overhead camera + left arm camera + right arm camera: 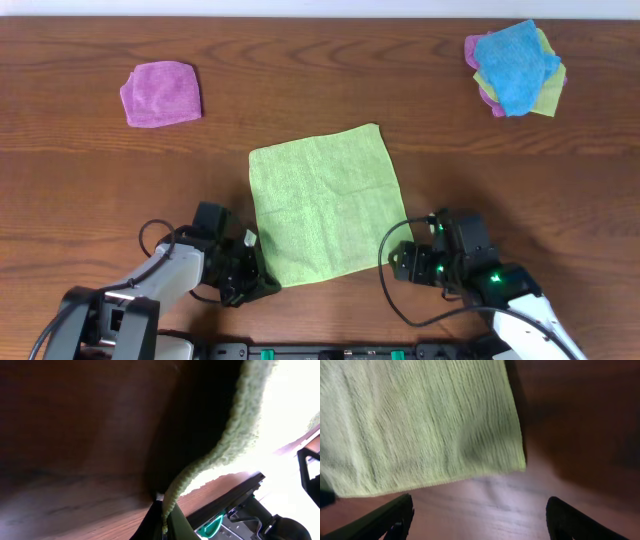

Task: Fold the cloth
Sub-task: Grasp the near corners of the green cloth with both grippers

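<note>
Hard to make out:
- Left wrist view: mostly dark blur and white glare at upper right. Only a fuzzy edge of the green cloth (235, 430) reads clearly, curving down to lower centre.
- Left gripper (162, 524): cut off at the bottom edge. Its two fingers sit close together with the cloth edge pinched between them.
- Overhead view: the left gripper (262, 283) covers the cloth's lower left corner.
- Right wrist view: only the tips of the right gripper (480, 501) show, at lower left and lower right.

Edges and room:
- Green cloth (325, 205): centre of the table (420, 100), lying flat and slightly turned. Its upper and right edges are free, with bare wood all round.
- Right gripper (402, 258): just right of the cloth's lower right corner, fingers spread wide, nothing between them. From the wrist, the cloth (420, 425) fills the upper left, and its corner lies apart from the fingers.

Other items:
- Pink cloth (160, 93): upper left, well apart.
- Pile of cloths (515, 68): upper right, blue on top.
</note>
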Motion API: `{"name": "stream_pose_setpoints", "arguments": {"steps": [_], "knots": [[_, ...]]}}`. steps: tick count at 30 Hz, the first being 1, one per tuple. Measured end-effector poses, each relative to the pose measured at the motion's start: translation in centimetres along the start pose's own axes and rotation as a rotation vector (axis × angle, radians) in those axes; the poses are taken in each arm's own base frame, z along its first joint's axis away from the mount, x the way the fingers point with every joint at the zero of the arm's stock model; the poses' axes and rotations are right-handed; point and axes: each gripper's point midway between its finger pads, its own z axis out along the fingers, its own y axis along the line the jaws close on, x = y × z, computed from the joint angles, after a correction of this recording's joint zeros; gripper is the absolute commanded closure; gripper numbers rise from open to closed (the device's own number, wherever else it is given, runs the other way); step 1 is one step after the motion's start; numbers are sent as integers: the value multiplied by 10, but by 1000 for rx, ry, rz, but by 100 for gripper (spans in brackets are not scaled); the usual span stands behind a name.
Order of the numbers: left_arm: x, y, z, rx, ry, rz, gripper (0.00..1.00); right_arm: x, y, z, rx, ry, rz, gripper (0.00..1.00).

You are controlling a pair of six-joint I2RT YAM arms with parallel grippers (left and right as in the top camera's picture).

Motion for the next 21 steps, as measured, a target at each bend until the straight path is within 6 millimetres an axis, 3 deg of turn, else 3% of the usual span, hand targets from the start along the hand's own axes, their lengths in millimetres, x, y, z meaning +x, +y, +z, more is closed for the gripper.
{"name": "stream_pose_setpoints", "arguments": {"steps": [7, 13, 14, 16, 21], "knots": [[-1, 0, -1, 2, -3, 6, 94, 1, -8, 22, 12, 11, 37, 15], [-4, -2, -1, 9, -13, 21, 94, -17, 2, 30, -16, -31, 44, 12], [-4, -2, -1, 9, -13, 21, 92, -19, 2, 31, -17, -32, 45, 12], [-3, -4, -1, 21, -9, 24, 76, -20, 3, 32, -18, -33, 49, 12], [-5, -9, -3, 34, -15, 36, 71, -20, 4, 32, -21, -32, 52, 13]]}}
